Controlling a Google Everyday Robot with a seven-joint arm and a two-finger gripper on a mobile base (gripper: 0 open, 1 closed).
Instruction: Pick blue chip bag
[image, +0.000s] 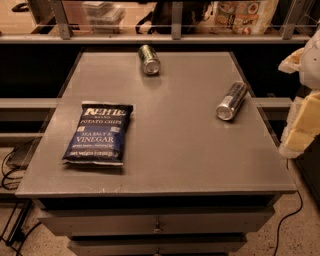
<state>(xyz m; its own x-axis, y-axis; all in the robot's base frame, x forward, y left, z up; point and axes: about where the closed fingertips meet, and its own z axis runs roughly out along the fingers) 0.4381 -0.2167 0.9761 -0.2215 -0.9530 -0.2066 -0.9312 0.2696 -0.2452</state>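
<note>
Approach stage: the gripper (303, 117), fully open, hung beside the table (180, 150), well apart from the blue chip bag (99, 134); reaching across seemed next.

Probably an office snack area or a test lab: a grey drawer cabinet (175, 150) on speckled floor (295, 235), a railed shelf (175, 37) with snack packages (245, 15), loose cables (10, 170), the robot's gripper (304, 117) at the right edge.
</note>
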